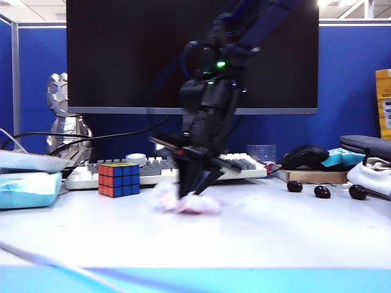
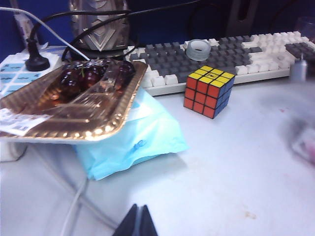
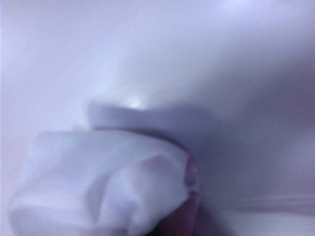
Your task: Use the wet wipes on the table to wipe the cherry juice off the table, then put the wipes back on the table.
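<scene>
Your right tool [image 1: 186, 194] is clenched on the wet wipes [image 1: 186, 203], pressing them onto the counter [image 1: 275, 232] near its middle, beside the puzzle cube [image 1: 119, 179]. Your left tool [image 2: 138, 223] sits pinched together over the counter's left side.

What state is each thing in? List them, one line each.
right end effector: shut on the wet wipes, pressed to the table
wet wipes: crumpled, pink-stained, blurred
left end effector: shut, holding nothing, above the table
table: faint pink spots in the left wrist view
Rubik's cube: solved
monitor: dark
foil tray: holds cherries, sits on the blue pack
</scene>
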